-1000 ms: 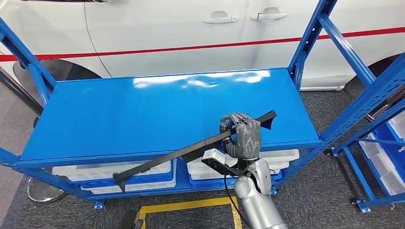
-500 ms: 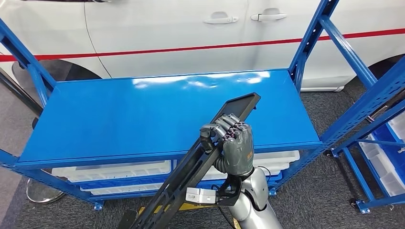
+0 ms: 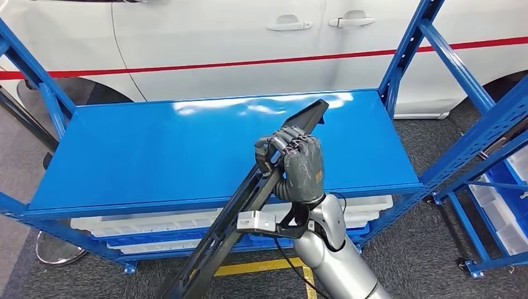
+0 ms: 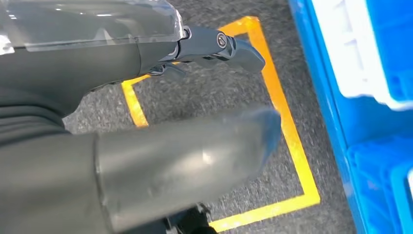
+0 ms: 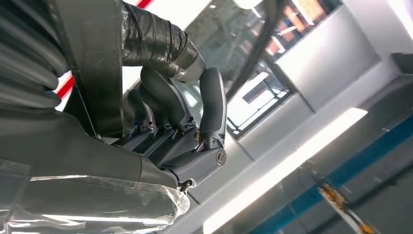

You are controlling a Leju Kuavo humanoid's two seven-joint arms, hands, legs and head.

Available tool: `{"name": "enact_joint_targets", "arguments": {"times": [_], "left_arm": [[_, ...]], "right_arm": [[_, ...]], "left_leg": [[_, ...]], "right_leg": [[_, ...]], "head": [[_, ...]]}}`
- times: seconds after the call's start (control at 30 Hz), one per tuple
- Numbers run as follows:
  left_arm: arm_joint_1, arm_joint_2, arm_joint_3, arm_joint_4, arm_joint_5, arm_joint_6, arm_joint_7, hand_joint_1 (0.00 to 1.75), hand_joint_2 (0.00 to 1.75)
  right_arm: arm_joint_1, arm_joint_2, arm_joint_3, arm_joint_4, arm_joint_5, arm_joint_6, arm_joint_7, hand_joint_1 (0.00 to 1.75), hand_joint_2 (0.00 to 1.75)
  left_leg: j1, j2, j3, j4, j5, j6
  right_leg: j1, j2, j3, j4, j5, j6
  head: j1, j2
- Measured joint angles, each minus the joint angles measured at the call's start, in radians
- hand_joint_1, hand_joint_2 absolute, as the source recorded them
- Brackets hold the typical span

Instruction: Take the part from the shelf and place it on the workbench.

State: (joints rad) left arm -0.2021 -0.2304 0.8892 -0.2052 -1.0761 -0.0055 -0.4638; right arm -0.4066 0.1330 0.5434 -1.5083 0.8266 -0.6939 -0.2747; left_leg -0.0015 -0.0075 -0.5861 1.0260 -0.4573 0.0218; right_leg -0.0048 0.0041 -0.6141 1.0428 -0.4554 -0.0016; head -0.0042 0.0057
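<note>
1. A glossy blue metal shelf stands before a white car with one thin red stripe along its side and two door handles; the floor is dark, coarse grey carpet.
2. The shelf top is a flat, smooth rectangle that throws back pale reflections. Slanted blue steel uprights rise at its corners, and the right-hand ones are punched with rows of small holes.
3. Under the top, white plastic bins sit in a row on a lower blue level; their number cannot be told.
4. One part, a long, narrow black strip with slotted openings along its lower stretch, runs on a slant from above the shelf top, over the front edge, to the bottom of the head view. It is lifted off the shelf.
5. The right hand, dark grey with a silver forearm, holds the part near its upper end with fingers wrapped around it; the right wrist view shows the same curled fingers against the black strip.
6. The left hand hangs above the carpet and yellow floor tape; nothing lies in it, with thumb and dark fingers apart.
</note>
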Motion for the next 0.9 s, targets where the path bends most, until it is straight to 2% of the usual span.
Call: {"name": "enact_joint_targets", "arguments": {"times": [0.07,0.1,0.13,0.2,0.23,0.27,0.3,0.37,0.4,0.43,0.47,0.57,0.63,0.7,0.73,0.77,0.8,0.83,0.9], "left_arm": [[-0.001,-0.001,-0.002,0.0,0.011,-0.01,0.008,0.0,0.0],[-0.001,-0.001,-0.002,0.0,0.019,-0.012,0.011,0.0,0.0],[0.0,-0.001,-0.002,0.0,0.027,-0.012,0.016,0.0,0.0],[0.003,-0.001,0.001,0.0,0.038,-0.006,0.025,0.0,0.0],[0.007,-0.001,0.002,0.0,0.042,0.0,0.03,0.0,0.0],[0.011,-0.001,0.003,0.0,0.044,0.007,0.037,0.0,0.0],[0.016,0.0,0.004,0.0,0.046,0.015,0.043,0.0,0.0],[0.022,0.002,0.004,0.0,0.047,0.026,0.054,0.0,0.0],[0.023,0.003,0.004,0.0,0.047,0.028,0.057,0.0,0.0],[0.023,0.004,0.005,0.0,0.047,0.031,0.062,0.0,0.0],[0.024,0.005,0.006,0.0,0.048,0.034,0.071,0.0,0.0],[0.032,0.006,0.011,0.0,0.049,0.044,0.109,0.0,0.0],[0.037,0.006,0.011,0.0,0.044,0.047,0.13,0.0,0.0],[0.039,0.007,0.011,0.0,0.039,0.047,0.142,0.0,0.0],[0.041,0.008,0.011,0.0,0.037,0.045,0.146,0.0,0.0],[0.042,0.009,0.011,0.0,0.035,0.044,0.148,0.0,0.0],[0.044,0.01,0.011,0.0,0.033,0.042,0.15,0.0,0.0],[0.045,0.011,0.011,0.0,0.031,0.04,0.151,0.0,0.0],[0.046,0.011,0.011,0.0,0.03,0.036,0.152,0.0,0.0]], "right_arm": [[-0.025,0.0,0.011,0.028,-0.002,0.0,0.005,1.75,1.75],[-0.036,0.001,0.017,0.039,-0.006,-0.001,0.005,1.75,1.75],[-0.047,0.003,0.023,0.049,-0.012,-0.001,0.002,1.75,1.75],[-0.062,0.007,0.037,0.068,-0.033,-0.002,-0.01,1.75,1.75],[-0.065,0.01,0.045,0.077,-0.048,-0.001,-0.018,1.75,1.75],[-0.066,0.013,0.055,0.084,-0.066,0.0,-0.028,1.75,1.75],[-0.065,0.017,0.064,0.09,-0.084,0.001,-0.036,1.75,1.75],[-0.065,0.025,0.081,0.095,-0.108,0.005,-0.046,1.75,1.75],[-0.066,0.029,0.088,0.097,-0.115,0.007,-0.049,1.75,1.75],[-0.067,0.032,0.095,0.098,-0.124,0.011,-0.053,1.75,1.75],[-0.067,0.034,0.102,0.099,-0.136,0.015,-0.057,1.75,1.75],[-0.065,0.039,0.13,0.098,-0.178,0.027,-0.07,1.75,1.75],[-0.062,0.042,0.147,0.095,-0.209,0.038,-0.075,1.75,1.75],[-0.053,0.042,0.163,0.091,-0.244,0.052,-0.078,1.75,1.75],[-0.046,0.042,0.17,0.089,-0.258,0.058,-0.079,1.75,1.75],[-0.039,0.041,0.176,0.088,-0.268,0.063,-0.079,1.75,1.75],[-0.033,0.04,0.181,0.087,-0.275,0.066,-0.079,1.75,1.75],[-0.03,0.039,0.184,0.085,-0.281,0.07,-0.079,1.75,1.75],[-0.029,0.039,0.189,0.08,-0.291,0.08,-0.079,1.75,1.75]], "left_leg": [[0.001,0.0,-0.003,0.006,-0.007,-0.011],[0.003,0.001,-0.013,0.027,-0.023,-0.017],[0.005,0.001,-0.031,0.068,-0.048,-0.022],[0.009,0.002,-0.09,0.194,-0.107,-0.032],[0.011,0.002,-0.118,0.249,-0.124,-0.035],[0.013,0.002,-0.132,0.275,-0.123,-0.037],[0.013,0.002,-0.128,0.26,-0.102,-0.038],[0.014,0.003,-0.073,0.133,-0.029,-0.035],[0.013,0.003,-0.042,0.065,-0.003,-0.031],[0.011,0.002,-0.022,0.021,0.011,-0.027],[0.008,0.001,-0.013,0.0,0.013,-0.023],[0.008,0.001,-0.01,-0.007,0.019,-0.007],[0.012,0.003,-0.01,-0.014,0.027,0.007],[0.011,0.004,-0.014,-0.013,0.03,0.013],[0.01,0.004,-0.017,-0.011,0.031,0.014],[0.009,0.004,-0.02,-0.009,0.032,0.015],[0.008,0.004,-0.024,-0.006,0.032,0.016],[0.007,0.003,-0.026,-0.004,0.033,0.016],[0.004,0.002,-0.029,0.0,0.035,0.013]], "right_leg": [[-0.005,-0.001,0.002,-0.006,0.005,-0.009],[-0.008,-0.002,0.004,-0.01,0.007,-0.015],[-0.01,-0.003,0.005,-0.012,0.008,-0.019],[-0.01,-0.006,0.005,-0.013,0.007,-0.023],[-0.009,-0.006,0.005,-0.012,0.006,-0.024],[-0.009,-0.006,0.006,-0.012,0.006,-0.024],[-0.009,-0.006,0.006,-0.011,0.005,-0.024],[-0.01,-0.004,0.01,-0.011,0.002,-0.019],[-0.008,-0.004,0.011,-0.01,0.0,-0.016],[-0.006,-0.004,0.011,-0.009,-0.001,-0.011],[-0.005,-0.004,0.011,-0.009,-0.001,-0.007],[-0.005,-0.004,0.011,-0.008,-0.002,0.007],[-0.005,-0.004,-0.009,0.041,-0.043,0.014],[-0.007,-0.004,-0.059,0.162,-0.115,0.016],[-0.007,-0.004,-0.084,0.224,-0.141,0.017],[-0.007,-0.004,-0.099,0.262,-0.151,0.017],[-0.007,-0.004,-0.097,0.263,-0.143,0.016],[-0.007,-0.004,-0.074,0.225,-0.117,0.013],[-0.004,-0.004,0.003,0.09,-0.06,0.003]], "head": [[0.0,0.0],[0.0,0.0],[-0.001,0.0],[-0.001,0.0],[-0.001,0.0],[-0.001,0.0],[-0.001,0.0],[-0.001,0.0],[-0.001,0.0],[-0.001,0.0],[-0.001,0.0],[-0.001,0.0],[0.0,0.0],[0.0,0.0],[0.0,0.0],[0.0,0.0],[0.0,0.0],[0.0,0.0],[0.0,0.0]]}}
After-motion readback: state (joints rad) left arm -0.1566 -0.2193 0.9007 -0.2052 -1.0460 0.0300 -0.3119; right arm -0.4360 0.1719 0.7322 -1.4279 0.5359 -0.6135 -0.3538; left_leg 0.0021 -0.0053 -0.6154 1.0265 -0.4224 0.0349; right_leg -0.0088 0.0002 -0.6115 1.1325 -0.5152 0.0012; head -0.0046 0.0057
